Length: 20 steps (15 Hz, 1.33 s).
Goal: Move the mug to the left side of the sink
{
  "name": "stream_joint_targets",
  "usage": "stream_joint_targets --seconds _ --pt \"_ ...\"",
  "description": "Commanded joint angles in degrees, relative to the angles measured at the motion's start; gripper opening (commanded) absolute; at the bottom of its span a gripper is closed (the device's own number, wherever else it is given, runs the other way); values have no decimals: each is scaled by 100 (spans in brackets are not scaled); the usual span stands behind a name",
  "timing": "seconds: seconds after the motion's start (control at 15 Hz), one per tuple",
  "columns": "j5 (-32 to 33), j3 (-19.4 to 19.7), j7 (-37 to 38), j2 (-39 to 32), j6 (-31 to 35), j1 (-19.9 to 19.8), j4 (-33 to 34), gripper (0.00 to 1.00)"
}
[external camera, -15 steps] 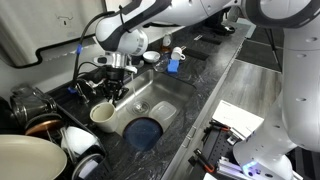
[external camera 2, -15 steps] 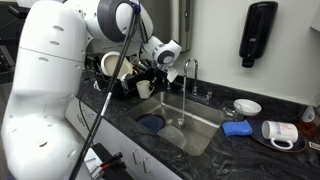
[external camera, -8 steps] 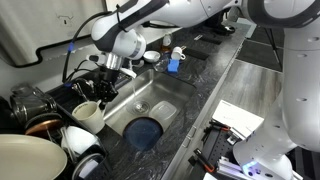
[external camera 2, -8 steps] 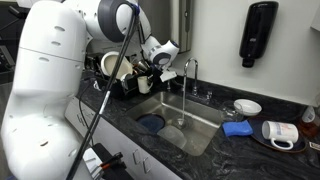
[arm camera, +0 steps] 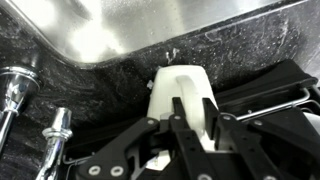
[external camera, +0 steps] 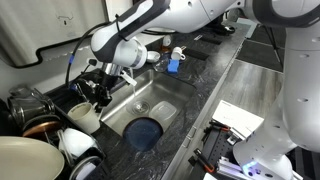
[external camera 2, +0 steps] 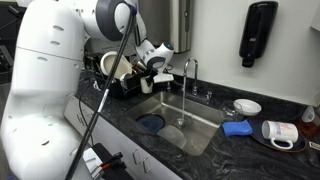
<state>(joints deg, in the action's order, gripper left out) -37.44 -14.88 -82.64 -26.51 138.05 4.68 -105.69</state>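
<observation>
Since a second ago the gripper [arm camera: 196, 112] and mug [external camera: 85, 116] have slid toward 9 o'clock, over the black counter [external camera: 205, 78]. The fingers are opening around the mug's handle. It stands upright, long axis vertical, mouth up.

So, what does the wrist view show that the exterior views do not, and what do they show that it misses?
Only the wrist view shows, close up, the tool with its fingers on the handle of the mug. Only the exterior views show the dark-blue disc in the sink, the white bowls and the faucet's curved spout. All share the mug, the steel sink and the black stone counter.
</observation>
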Motion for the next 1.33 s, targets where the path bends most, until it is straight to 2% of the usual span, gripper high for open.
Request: stream_joint_targets --seconds 0.0,0.4,0.67,1.07,1.27 --pt "329 -126 676 115 358 296 29 56" --pt "1721 -160 1924 318 25 381 87 98" --pt "2144 -254 2277 597 -282 362 -63 100" --pt "2129 -408 2452 1074 -699 473 -503 100" --pt "2199 -368 3114 1404 -983 639 -916 100"
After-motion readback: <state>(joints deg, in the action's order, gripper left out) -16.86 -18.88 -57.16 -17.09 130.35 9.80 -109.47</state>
